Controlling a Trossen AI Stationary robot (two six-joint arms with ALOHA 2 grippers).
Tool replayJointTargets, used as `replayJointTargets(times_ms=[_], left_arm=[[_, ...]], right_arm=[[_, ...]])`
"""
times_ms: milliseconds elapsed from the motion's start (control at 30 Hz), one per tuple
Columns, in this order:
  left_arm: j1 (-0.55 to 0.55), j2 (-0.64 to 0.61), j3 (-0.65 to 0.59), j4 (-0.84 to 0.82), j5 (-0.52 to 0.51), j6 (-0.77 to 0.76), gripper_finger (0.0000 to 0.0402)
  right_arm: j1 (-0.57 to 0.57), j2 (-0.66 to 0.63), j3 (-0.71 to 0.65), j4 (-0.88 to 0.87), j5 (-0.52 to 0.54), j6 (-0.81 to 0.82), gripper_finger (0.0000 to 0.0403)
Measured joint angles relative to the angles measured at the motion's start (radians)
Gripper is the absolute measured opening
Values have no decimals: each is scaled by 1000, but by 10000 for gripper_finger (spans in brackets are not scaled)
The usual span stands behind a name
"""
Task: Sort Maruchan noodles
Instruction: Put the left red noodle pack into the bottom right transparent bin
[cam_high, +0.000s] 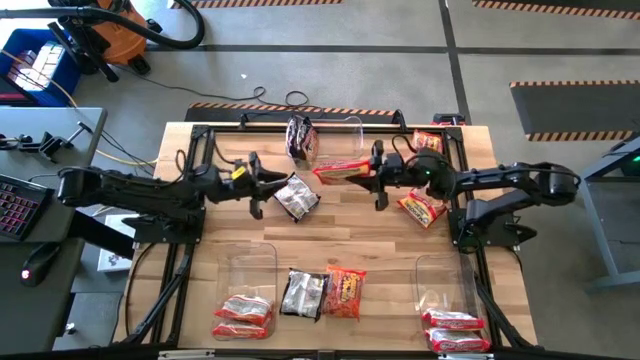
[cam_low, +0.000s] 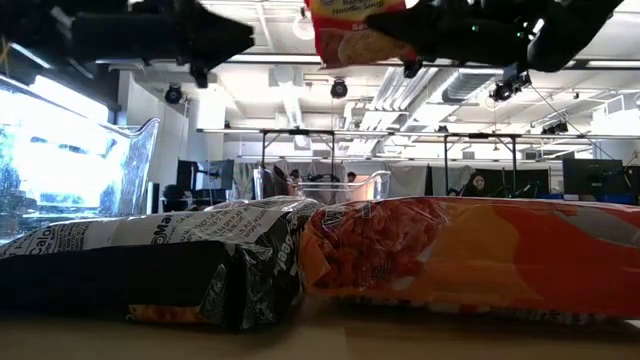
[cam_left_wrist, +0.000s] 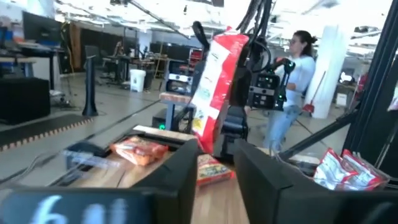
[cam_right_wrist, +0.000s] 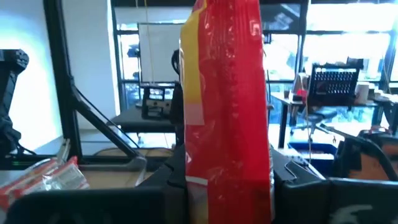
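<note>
My right gripper is above the table's middle, shut on a red-orange noodle packet, which shows upright in the right wrist view. Facing it from the left, my left gripper is open with nothing between its fingers. A black-silver packet lies flat on the table just past its fingertips; whether they touch it I cannot tell. An orange packet lies under my right arm. Near the front edge a dark packet and an orange one lie side by side. My right gripper pinches the red-orange packet's end between its two fingers. The fingers come about level from the table's right side. The packet juts out past the fingertips toward my left arm, tilted upward and lifted clear of the table.
Clear bins stand near left, near right and at the far middle. Red-and-white packets lie at the near left and near right. A dark packet and an orange one lie at the back. A person stands beyond the table.
</note>
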Motion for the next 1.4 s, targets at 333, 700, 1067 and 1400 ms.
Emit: replayJointTargets(times_ms=[333,700,1067,1400], left_arm=[[-18,275,276,-1,25,59,185],[-13,419,423,-2,113,68,196],[-13,479,473,-3,163,114,156],[6,474,473,-33,186,121,47]], right_arm=[[2,-47,-4,-1,-21,-10,87],[18,-47,-4,-1,-53,-27,81],[18,-47,-4,-8,-59,-25,83],[13,-86,-4,-99,-27,4,145]])
